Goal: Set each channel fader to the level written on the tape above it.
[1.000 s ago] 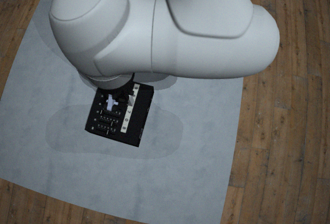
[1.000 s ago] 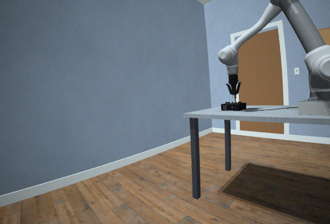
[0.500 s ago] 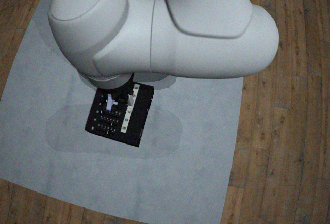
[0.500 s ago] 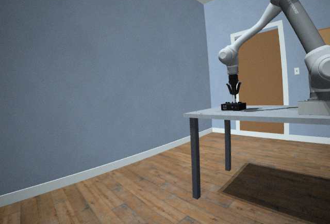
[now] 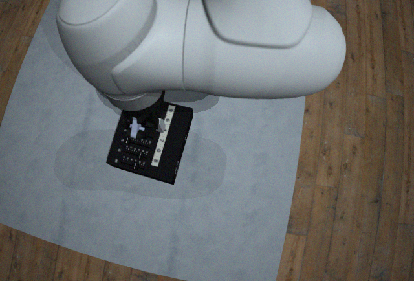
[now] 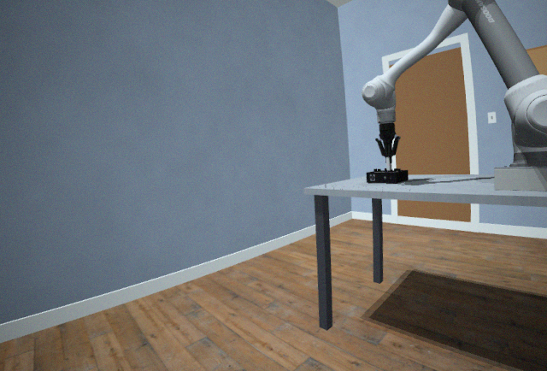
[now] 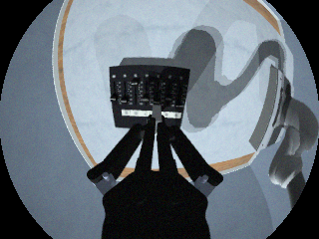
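My gripper (image 7: 156, 110) was pinched all the way shut, fingertips pressed pad to pad with nothing between them, and it pointed straight down at the lighting desk (image 5: 173, 144). In the wrist view the closed tips sat right at the pale tape strip (image 7: 136, 114), near its middle, with the rows of faders just beyond; I could not tell whether the tips touched the desk or only hovered over it.

The desk was a small, boxy, matt black block with hard square corners, sitting flat on the table (image 6: 424, 190), turned a little askew to the table's edges. The tape (image 5: 163, 135) was a cream band with dark numerals, too blurred from the top to read with confidence. A pale lilac, cross-shaped cap (image 5: 136, 127) stood out at the far end of the fader bank; the other faders were thin dark slots with tiny light marks, too small for me to read their levels.

The table top was a smooth, mottled grey slab with a crisp thin edge on dark square legs (image 6: 323, 261). Around the desk it showed plain grey surface on every side, and the desk sat well in from the edges. My big, rounded, satin-white arm (image 5: 200, 33) loomed over the far end of the desk and hid that corner from the top view. Below lay warm plank flooring (image 6: 247, 314).
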Robot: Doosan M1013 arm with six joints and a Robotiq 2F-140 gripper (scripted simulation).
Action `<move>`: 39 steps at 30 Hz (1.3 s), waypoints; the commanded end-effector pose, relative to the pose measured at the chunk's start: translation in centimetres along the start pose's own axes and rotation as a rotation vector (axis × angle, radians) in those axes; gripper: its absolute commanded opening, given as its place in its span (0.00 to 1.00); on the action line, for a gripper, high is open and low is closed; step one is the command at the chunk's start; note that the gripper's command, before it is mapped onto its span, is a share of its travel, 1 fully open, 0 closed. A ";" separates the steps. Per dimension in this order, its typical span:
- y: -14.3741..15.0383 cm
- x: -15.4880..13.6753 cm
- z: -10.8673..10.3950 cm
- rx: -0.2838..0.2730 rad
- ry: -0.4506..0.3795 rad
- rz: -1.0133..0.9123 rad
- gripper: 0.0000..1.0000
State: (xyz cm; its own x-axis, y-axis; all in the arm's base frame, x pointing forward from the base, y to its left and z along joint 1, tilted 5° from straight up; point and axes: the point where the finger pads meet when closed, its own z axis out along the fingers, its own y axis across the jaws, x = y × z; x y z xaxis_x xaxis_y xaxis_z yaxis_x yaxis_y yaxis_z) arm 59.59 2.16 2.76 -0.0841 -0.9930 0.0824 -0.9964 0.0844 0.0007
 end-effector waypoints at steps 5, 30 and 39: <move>0.0 0.4 0.0 0.000 0.000 0.000 0.00; 0.0 1.6 0.0 0.000 0.000 0.000 0.00; 0.0 1.7 0.0 0.000 0.000 0.000 0.00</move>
State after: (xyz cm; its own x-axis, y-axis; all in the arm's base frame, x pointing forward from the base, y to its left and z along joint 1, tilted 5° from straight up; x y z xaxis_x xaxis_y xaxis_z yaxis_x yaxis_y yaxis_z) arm 59.45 0.46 2.90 -0.0840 -0.9930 0.0824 -0.9964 0.0844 0.0007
